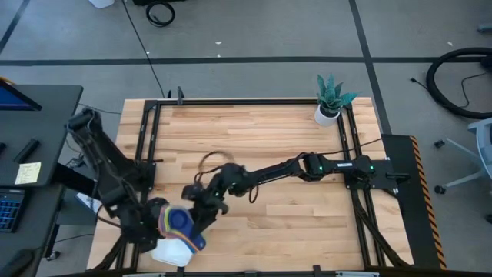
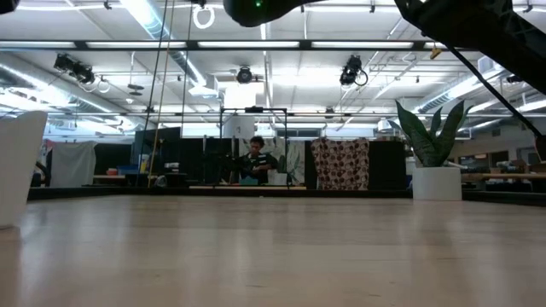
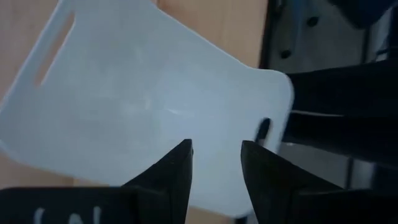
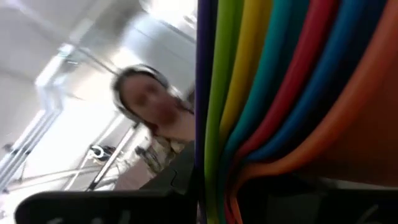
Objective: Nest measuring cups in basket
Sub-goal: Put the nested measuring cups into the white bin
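High view: a wooden desk (image 1: pixel 284 192) in a dark frame, with a white potted plant (image 1: pixel 329 100) at its far right corner. The left arm reaches in from the left edge to the near edge, where its left end effector (image 1: pixel 157 231) sits by the white basket (image 1: pixel 171 252), which stands just inside that edge. The right arm stretches from its base on the right across the middle, bent down at the wrist, and the right end effector (image 1: pixel 201 219) holds the measuring cups (image 1: pixel 178 223), a nested stack with dark blue on top, just above the basket. A yellow note lies on the side bench to the left; its writing cannot be read.

Low view: bare desk top, the potted plant at right, a white edge at far left, a person far back in the room. Parts of the arms cross the upper edge; neither end effector shows.

Left wrist view: the dark fingers (image 3: pixel 174 171) stand slightly apart over the basket's (image 3: pixel 143 106) white wall, which has slot handles; whether they pinch it I cannot tell.

Right wrist view: the end effector is closed on the stacked cup handles (image 4: pixel 280 93), banded purple-blue, green, yellow, teal, red, blue and orange. A person shows blurred behind.
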Controlling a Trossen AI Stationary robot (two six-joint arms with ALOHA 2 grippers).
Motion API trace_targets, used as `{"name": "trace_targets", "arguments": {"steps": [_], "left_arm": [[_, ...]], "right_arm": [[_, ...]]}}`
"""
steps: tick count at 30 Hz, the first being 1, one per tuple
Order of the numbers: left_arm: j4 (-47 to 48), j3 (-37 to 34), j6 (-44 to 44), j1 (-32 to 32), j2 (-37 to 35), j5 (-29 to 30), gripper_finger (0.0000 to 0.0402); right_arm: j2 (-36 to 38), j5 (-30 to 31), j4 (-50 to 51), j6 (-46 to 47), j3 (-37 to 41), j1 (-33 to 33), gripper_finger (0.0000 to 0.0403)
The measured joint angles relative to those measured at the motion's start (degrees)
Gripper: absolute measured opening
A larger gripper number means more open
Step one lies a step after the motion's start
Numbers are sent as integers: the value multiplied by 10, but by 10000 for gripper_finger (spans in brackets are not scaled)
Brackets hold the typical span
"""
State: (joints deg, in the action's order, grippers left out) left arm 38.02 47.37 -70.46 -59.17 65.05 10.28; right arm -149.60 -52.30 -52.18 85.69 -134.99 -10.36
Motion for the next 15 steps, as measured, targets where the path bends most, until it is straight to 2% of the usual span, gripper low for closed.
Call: {"name": "trace_targets", "arguments": {"steps": [3,6,11,15], "left_arm": [[12,0,-46,-32,-24,18,141],[12,0,-89,-64,-46,39,141],[13,0,-154,-111,-71,68,141],[13,0,-194,-137,-89,106,141]], "right_arm": [[0,-51,84,-11,1,-1,77],[0,-81,99,-17,1,-1,77],[0,-99,103,-6,1,-1,77],[0,-84,167,-29,0,-2,77]]}}
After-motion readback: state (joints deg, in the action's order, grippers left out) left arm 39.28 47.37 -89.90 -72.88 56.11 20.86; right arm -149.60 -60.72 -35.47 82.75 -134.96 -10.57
